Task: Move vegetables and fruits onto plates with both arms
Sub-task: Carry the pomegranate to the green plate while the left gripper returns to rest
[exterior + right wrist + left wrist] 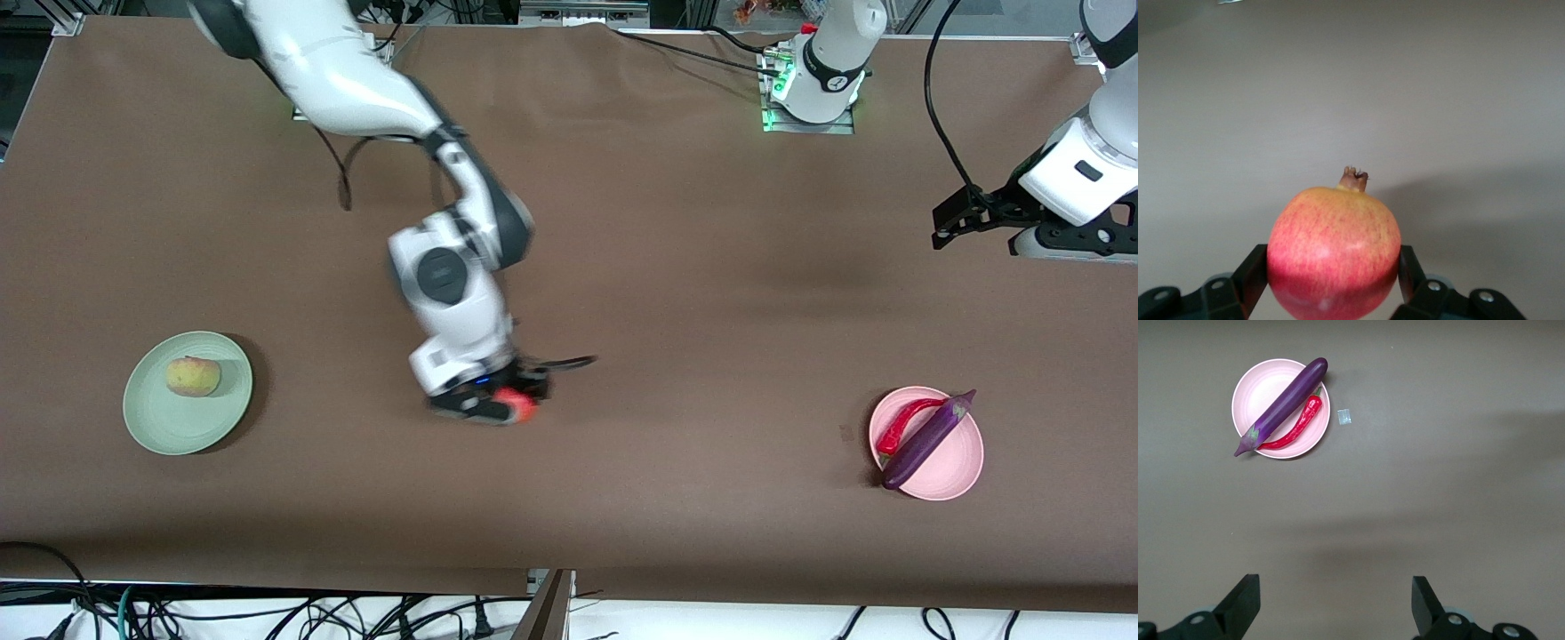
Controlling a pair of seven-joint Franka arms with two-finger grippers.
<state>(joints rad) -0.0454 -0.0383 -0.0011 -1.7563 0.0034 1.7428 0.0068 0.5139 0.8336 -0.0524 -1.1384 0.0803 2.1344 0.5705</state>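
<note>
My right gripper (pixel 498 407) is low at the middle of the table, shut on the red pomegranate-like fruit (pixel 520 405). In the right wrist view the fruit (pixel 1333 240) fills the space between the fingers (pixel 1253 270), its crown tip pointing away from the wrist. The peach (pixel 193 376) lies on the pale green plate (pixel 156 422) toward the right arm's end. The purple eggplant (pixel 929 440) and the red chili (pixel 902 422) lie side by side on the pink plate (pixel 958 467) toward the left arm's end. My left gripper (pixel 956 220) waits raised and open, nothing between its fingers (pixel 1245 600), looking down on the pink plate (pixel 1255 393).
A small clear scrap (pixel 1344 417) lies on the brown table cover just beside the pink plate. Cables hang along the table edge nearest the front camera, and the arm bases stand at the other edge.
</note>
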